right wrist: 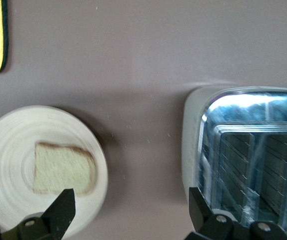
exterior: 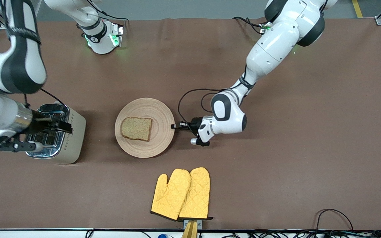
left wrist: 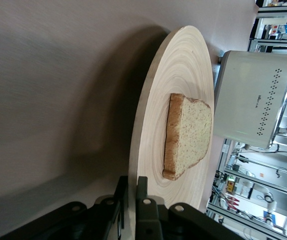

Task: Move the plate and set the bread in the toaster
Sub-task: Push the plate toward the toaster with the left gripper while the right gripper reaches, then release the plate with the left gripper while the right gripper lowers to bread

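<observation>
The left arm reaches low and level, its gripper (exterior: 174, 126) clamped on the plate's (exterior: 159, 114) rim. The bread (exterior: 136, 128) lies flat on the plate beside the toaster (exterior: 74, 138). The right gripper (exterior: 50, 127) hovers over the toaster, fingers spread.

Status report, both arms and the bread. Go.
Left gripper shut on plate rim. Right gripper open, over toaster. Bread flat on plate, untouched. Oven mitts nearer the front camera, not in the way.
</observation>
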